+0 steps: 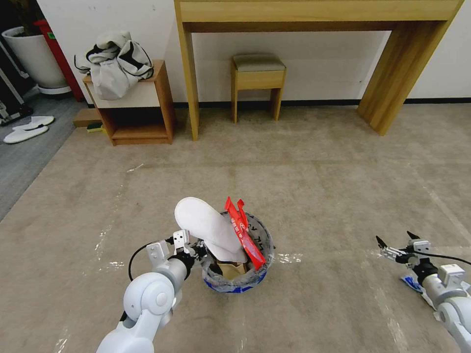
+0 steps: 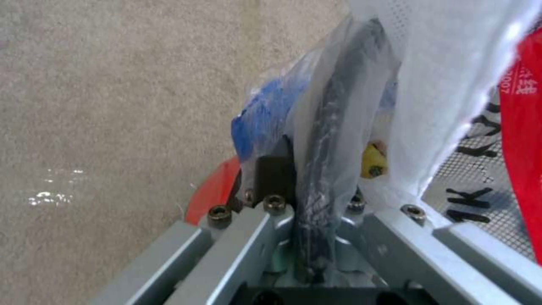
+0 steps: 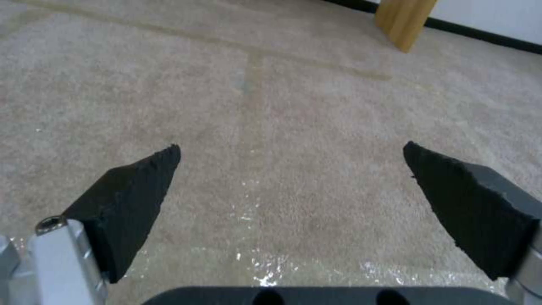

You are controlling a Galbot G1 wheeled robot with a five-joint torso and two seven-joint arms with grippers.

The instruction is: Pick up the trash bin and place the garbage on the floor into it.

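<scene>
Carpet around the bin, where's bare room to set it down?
Bare beige carpet runs from the small round trash bin to the wooden desk and open right end effector. Crowded at the bin's rim, clamped by the left end effector.

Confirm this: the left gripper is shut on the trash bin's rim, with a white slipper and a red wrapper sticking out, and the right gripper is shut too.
Not quite: the right gripper is open, fingers spread wide over bare carpet in the right wrist view. The left gripper is shut on the trash bin, which holds the slipper and wrapper.
</scene>
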